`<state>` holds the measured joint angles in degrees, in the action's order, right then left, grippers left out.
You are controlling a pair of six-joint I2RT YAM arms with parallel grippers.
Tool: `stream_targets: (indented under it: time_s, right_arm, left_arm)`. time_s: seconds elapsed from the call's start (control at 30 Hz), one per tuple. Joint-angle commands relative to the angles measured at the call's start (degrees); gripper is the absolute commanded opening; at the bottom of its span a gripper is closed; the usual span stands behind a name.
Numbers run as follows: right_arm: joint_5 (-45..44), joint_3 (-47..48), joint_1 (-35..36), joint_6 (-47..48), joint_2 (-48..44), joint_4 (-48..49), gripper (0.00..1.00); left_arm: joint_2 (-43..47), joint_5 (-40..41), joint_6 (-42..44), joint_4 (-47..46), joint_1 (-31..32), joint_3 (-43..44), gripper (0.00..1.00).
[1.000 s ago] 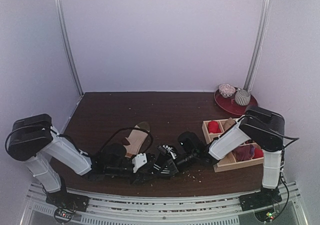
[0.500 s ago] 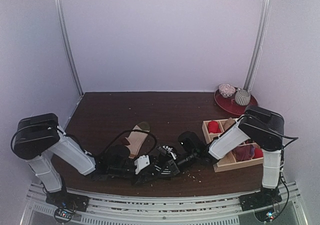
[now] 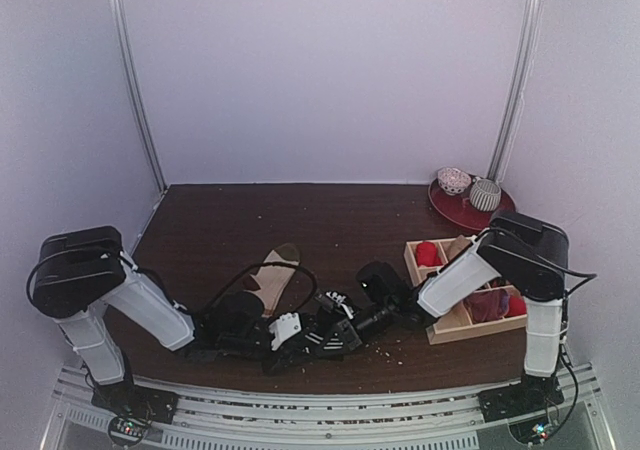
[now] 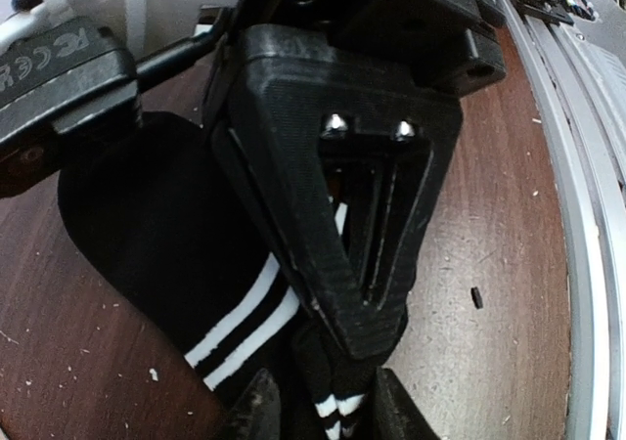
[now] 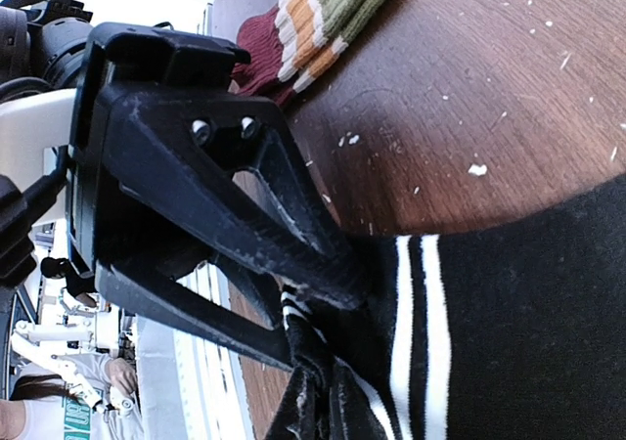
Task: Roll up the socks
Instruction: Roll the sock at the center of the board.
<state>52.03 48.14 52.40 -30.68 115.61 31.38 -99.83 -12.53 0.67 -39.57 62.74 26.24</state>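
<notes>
Overall, speckled dk-wood table (image 3: 300,215), pale walls (image 3: 330,70)

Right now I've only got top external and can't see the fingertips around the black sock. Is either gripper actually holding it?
Observer: Yes. Left wrist shows the left gripper pinching the black sock at its white-striped cuff.
Operator: And the right?
Observer: The right gripper is shut on the same cuff, close to the left's.
Operator: Striped sock caught too?
Observer: No. Right wrist shows the striped sock lying free, bare table between it and the black one.
</notes>
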Motion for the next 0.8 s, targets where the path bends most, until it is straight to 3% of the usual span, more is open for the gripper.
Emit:
stream_targets:
  time_s: [0.0, 0.1, 0.17, 0.33, 0.5, 0.63, 0.77]
  right_arm:
    - [-1.50, -1.95, -1.48, 1.22, 1.90, -8.00, 0.04]
    - [-1.15, -1.88, -1.62, 1.17, 1.99, -7.85, 0.04]
    - [-0.70, -1.91, -1.69, 1.44, 1.93, -7.82, 0.05]
    - [-1.53, -2.42, -1.98, 3.42, -0.61, -7.90, 0.11]
    - [-8.29, -6.55, -1.99, 9.12, -12.16, -4.86, 0.23]
    - [-17.75, -12.46, -0.24, 20.92, -24.80, -3.50, 0.25]
    - [-30.43, -16.11, 7.62, 35.76, -30.32, -2.39, 0.31]
  left_arm:
    - [-1.78, 0.31, -0.92, -0.26, 0.17, 0.26, 0.27]
    - [-3.03, -0.08, -0.76, 0.69, 0.04, 1.49, 0.16]
    - [-4.08, -0.02, -0.83, 1.86, -0.07, 2.17, 0.01]
    - [-3.38, 0.07, -4.79, 3.67, -0.24, 1.93, 0.00]
    - [-1.46, -1.53, -14.82, 7.06, -1.07, 0.20, 0.00]
    - [-1.31, -5.21, -22.22, 11.30, -1.04, 0.06, 0.00]
    - [-3.08, -8.66, -26.22, 15.37, -1.04, 1.78, 0.00]
